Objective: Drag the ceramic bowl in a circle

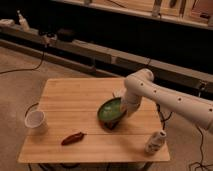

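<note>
Hand [123,109] at ceramic bowl [109,112] right rim, its grip impossible to tell, above wooden table [70,95]

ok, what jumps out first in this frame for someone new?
The white arm reaches in from the right, its gripper down at the right rim of the glossy green ceramic bowl, just right of centre above the wooden table. Next: a white cup near the left edge, a reddish item toward the front, a white bottle at the front right corner.

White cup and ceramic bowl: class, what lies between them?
Camera view: bare tabletop; red object lies nearer the front. The gripper sits at the bowl.
</note>
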Action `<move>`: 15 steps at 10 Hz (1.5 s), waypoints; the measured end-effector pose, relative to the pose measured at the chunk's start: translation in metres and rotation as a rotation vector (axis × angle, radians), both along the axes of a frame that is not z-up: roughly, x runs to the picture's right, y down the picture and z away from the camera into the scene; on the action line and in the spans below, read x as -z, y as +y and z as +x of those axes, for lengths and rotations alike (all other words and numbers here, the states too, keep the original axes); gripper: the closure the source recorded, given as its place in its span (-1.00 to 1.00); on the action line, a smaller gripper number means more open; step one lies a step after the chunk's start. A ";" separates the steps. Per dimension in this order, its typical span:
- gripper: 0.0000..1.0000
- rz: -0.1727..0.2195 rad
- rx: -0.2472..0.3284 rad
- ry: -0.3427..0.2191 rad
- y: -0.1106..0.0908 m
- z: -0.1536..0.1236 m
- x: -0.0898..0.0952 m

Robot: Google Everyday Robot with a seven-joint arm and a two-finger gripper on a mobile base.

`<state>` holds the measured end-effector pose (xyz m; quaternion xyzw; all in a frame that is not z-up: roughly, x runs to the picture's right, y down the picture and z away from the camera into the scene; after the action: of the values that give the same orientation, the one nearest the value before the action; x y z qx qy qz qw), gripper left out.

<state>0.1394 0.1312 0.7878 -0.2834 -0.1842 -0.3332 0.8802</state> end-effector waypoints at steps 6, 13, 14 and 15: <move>1.00 0.065 -0.050 -0.093 -0.034 0.018 -0.074; 1.00 0.083 0.028 -0.158 -0.091 -0.009 -0.111; 1.00 0.078 0.030 -0.161 -0.093 -0.010 -0.115; 1.00 0.064 0.035 -0.164 -0.092 -0.012 -0.121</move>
<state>0.1279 0.0391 0.9093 -0.2298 -0.2399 -0.3763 0.8649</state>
